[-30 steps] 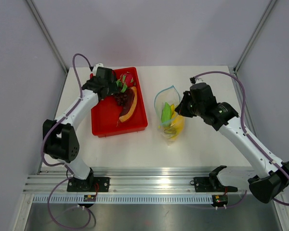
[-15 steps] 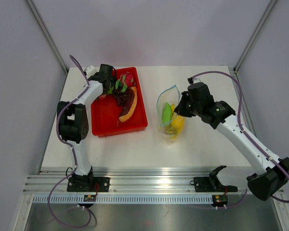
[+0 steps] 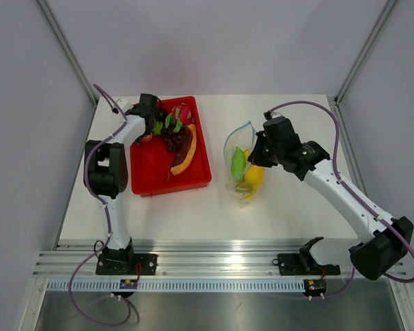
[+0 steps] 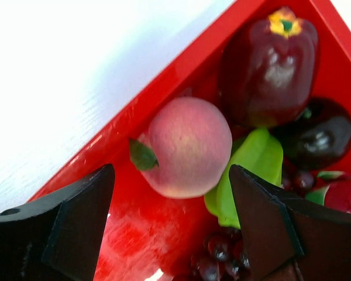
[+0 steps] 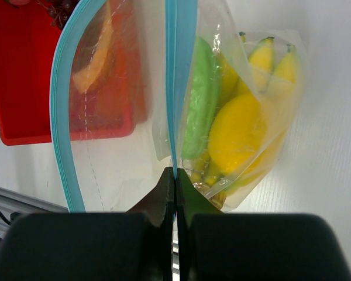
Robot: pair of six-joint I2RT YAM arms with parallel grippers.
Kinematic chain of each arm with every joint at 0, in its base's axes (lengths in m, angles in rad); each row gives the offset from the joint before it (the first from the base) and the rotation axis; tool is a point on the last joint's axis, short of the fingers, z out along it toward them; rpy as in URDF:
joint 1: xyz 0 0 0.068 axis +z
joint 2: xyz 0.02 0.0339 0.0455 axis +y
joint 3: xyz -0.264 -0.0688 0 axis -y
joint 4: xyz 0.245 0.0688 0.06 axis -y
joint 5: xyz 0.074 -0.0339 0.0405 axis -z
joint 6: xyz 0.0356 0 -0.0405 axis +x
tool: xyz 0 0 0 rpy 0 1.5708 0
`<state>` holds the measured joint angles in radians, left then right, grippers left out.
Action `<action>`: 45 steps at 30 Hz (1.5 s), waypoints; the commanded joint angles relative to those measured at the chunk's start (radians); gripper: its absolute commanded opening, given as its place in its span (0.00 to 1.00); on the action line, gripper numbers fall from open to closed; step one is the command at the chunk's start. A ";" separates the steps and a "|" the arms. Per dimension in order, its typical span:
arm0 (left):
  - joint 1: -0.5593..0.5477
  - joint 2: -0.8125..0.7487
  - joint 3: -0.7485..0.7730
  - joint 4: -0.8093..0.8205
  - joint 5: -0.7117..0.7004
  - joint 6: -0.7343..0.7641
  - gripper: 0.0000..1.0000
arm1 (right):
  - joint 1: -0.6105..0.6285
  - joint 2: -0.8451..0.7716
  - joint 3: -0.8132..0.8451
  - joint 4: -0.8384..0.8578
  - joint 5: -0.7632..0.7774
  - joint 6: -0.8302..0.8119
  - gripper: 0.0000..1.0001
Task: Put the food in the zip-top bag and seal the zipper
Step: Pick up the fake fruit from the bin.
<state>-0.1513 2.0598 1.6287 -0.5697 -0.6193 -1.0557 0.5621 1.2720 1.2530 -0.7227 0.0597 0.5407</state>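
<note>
Top external: left arm (image 3: 130, 129) perhaps leftward.

A robotics lab cell: white tabletop (image 3: 193, 214) boxed by plain pale panels (image 3: 214, 41) on metal struts (image 3: 364, 52), two cabled robot arms (image 3: 345, 200) bolted to an aluminium rail (image 3: 221, 263) along its near edge.
</note>
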 commanded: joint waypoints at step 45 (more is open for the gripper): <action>-0.320 -0.871 -0.546 0.211 0.271 0.218 0.20 | 0.001 -0.073 -0.058 0.057 -0.029 0.036 0.00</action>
<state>-0.4244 1.2392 1.1015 -0.4103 -0.3855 -0.8600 0.5621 1.2190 1.1942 -0.6998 0.0402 0.5705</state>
